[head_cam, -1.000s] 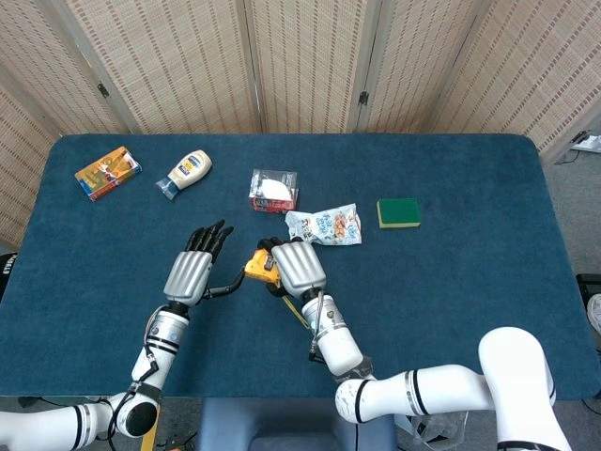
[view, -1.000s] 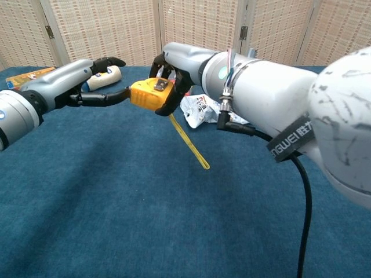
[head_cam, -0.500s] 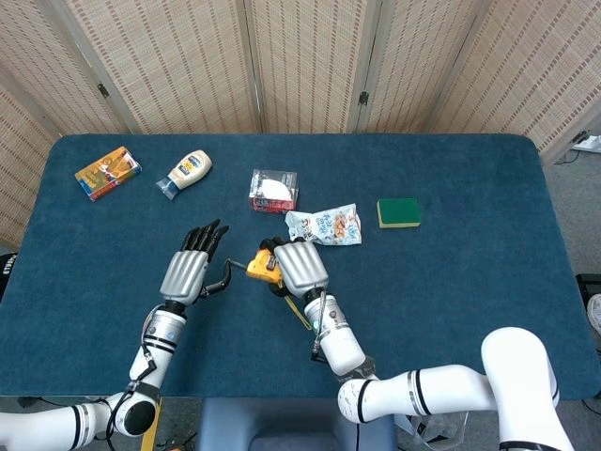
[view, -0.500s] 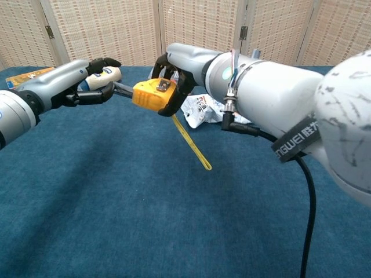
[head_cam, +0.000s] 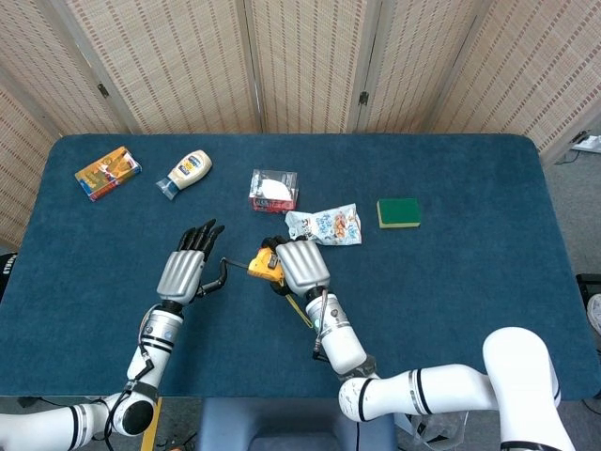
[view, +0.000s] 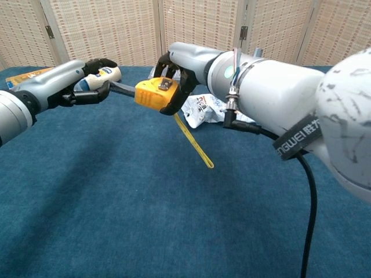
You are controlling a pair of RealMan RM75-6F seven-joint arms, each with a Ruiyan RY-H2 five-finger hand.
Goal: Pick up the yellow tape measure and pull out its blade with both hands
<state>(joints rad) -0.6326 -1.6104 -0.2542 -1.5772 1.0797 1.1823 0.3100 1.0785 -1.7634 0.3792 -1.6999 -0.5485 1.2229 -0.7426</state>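
The right hand (view: 177,72) grips the yellow tape measure (view: 154,94) above the blue surface (head_cam: 470,272), near its middle, fingers wrapped over the case. A yellow strip (view: 194,146) hangs from the case toward five o'clock in the chest view. At nine o'clock of the case, the left hand (view: 87,87) pinches the dark blade (view: 123,88) drawn out between them. A snack bag (head_cam: 325,225) lies at two o'clock in the head view, a green sponge (head_cam: 398,212) beyond
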